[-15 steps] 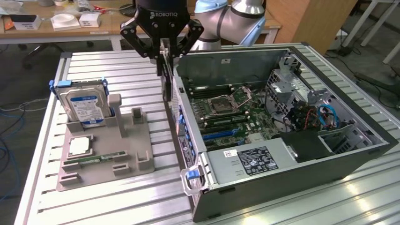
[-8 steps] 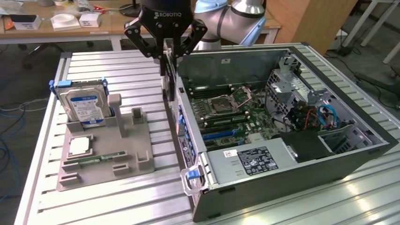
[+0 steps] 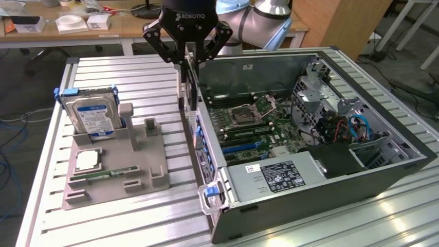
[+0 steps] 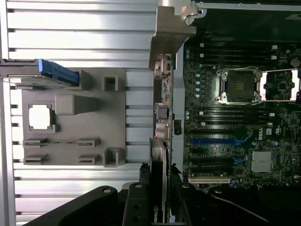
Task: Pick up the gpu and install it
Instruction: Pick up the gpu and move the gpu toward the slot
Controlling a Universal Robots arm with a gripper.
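The gripper [image 3: 188, 57] is matte black, with a squat body that bears the word ROBOTIQ in white capitals. Its 2 fingers [image 4: 139, 205] are built of angular link bars, hinged at small round pins [image 4: 107, 190] with a pale metal sheen. The bars have flat faces and bevelled edges. The arm [image 3: 269, 11] is smooth silver-grey metal, with a thick rounded joint housing and a tubular section.

Robotics lab: slotted aluminium table [image 3: 103, 67], open computer case [image 3: 309, 206], cluttered wooden workbench [image 3: 123, 28] behind, floor cables [image 3: 10, 121].
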